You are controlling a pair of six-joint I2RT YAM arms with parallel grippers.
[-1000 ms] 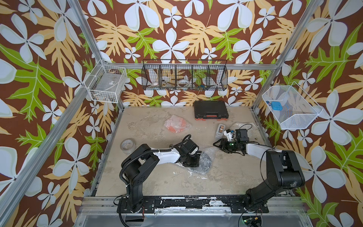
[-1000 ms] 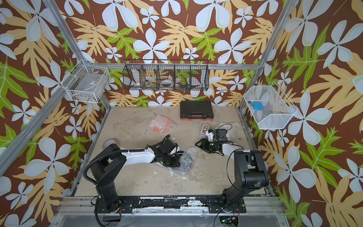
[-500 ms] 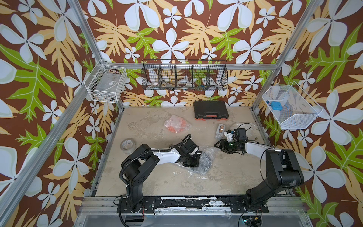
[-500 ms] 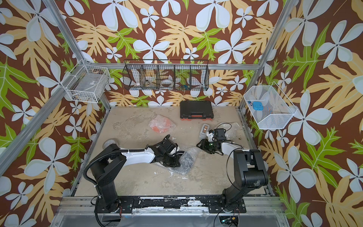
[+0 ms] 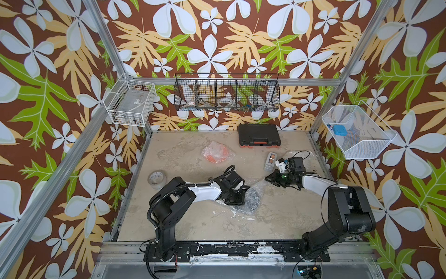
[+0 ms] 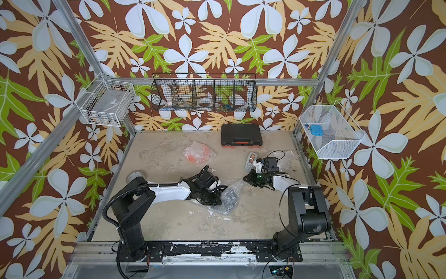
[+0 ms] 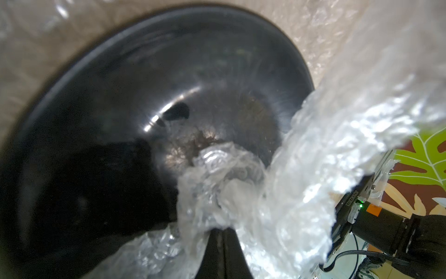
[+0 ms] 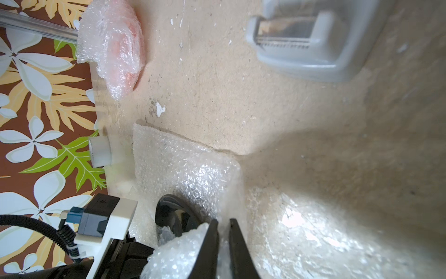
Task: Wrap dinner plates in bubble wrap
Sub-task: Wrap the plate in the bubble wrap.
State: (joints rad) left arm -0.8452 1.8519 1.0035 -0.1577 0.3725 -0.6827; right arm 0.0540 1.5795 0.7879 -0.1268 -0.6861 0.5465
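Beige table (image 5: 193, 217) bearing crumpled bubble wrap (image 5: 253, 196) near its centre, folded partly over the black dinner plate (image 7: 120, 96); a 2nd plate, the orange plate (image 5: 212, 158), lies wrapped towards the rear. The left gripper (image 7: 222, 239) is clamped tight on a gathered bunch of wrap over the black plate; the right gripper (image 8: 223, 227) is closed, pinching the sheet's edge

My right gripper (image 8: 223, 224), jaws nearly together, pinches bubble wrap (image 8: 183, 169) draped over a black plate (image 8: 173, 217) on the beige table (image 8: 217, 96); a wrapped orange plate (image 8: 115, 43) lies farther off.
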